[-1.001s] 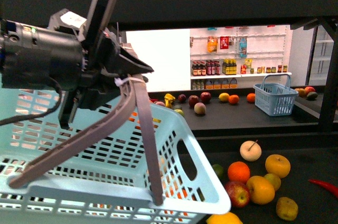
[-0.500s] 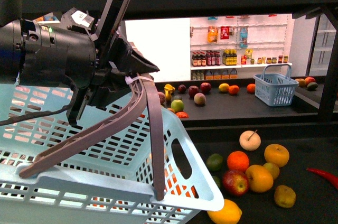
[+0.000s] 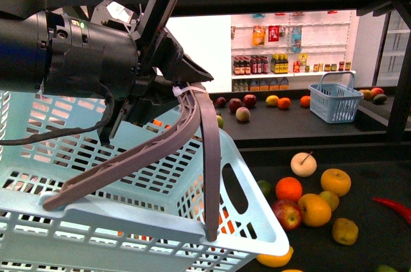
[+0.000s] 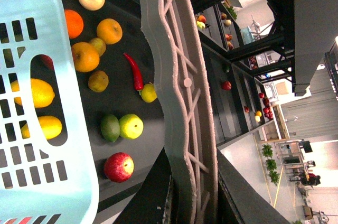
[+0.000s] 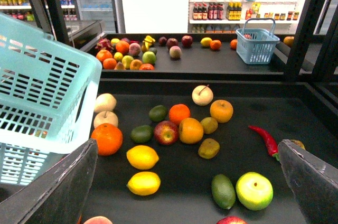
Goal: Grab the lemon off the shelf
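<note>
- The left hand is clamped on the grey handle of a light blue basket. The basket is tilted.
- The right hand has its fingers wide apart, over the fruit.
- The lemon lies on the dark shelf, just beside a second lemon.
- A red apple and an orange lie near them.

Pale aqua basket with a slotted grid pattern, mauve-grey basket handle with lattice ribbing, bright yellow lemon, matte black shelf, glossy red chilli, dark green lime, red-and-yellow streaked apple, vivid orange
</note>
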